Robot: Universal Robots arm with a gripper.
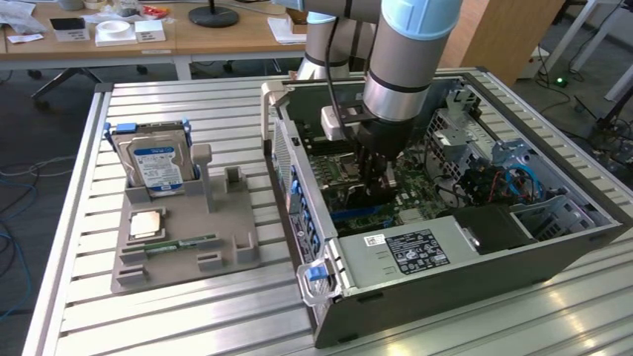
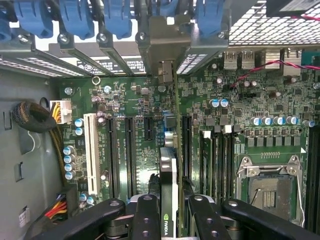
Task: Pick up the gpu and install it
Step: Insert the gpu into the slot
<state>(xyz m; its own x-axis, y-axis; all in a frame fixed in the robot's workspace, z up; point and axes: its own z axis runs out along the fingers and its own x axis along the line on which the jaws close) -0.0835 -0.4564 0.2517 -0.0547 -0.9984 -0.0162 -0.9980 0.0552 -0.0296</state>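
Green motherboard [image 2: 131,100] sits beneath the one gpu [image 2: 169,167], which stands on edge over the slots inside the single open computer case [image 1: 475,278]. The gripper [image 2: 172,216] clamps the card between two black fingers [image 2: 145,215]. One hard drive [image 1: 156,165] stands outside in the grey holder [image 1: 188,256].

A robotics lab bench set up for computer assembly.

A robot arm [image 1: 411,59] reaches into an open computer case [image 1: 475,282] on a slotted aluminium table [image 1: 198,311], its gripper [image 1: 374,194] clamped on the gpu [image 2: 168,175] above the motherboard [image 2: 135,100]. At the exterior view's left, a grey fixture [image 1: 222,222] carries a hard drive [image 1: 156,165] and small parts. At the far side stand wooden desks [image 1: 227,37] with boxes and a lamp base [image 1: 213,15], a chair base [image 1: 70,78] beneath them, and loose cables [image 1: 20,178] trail on the floor.
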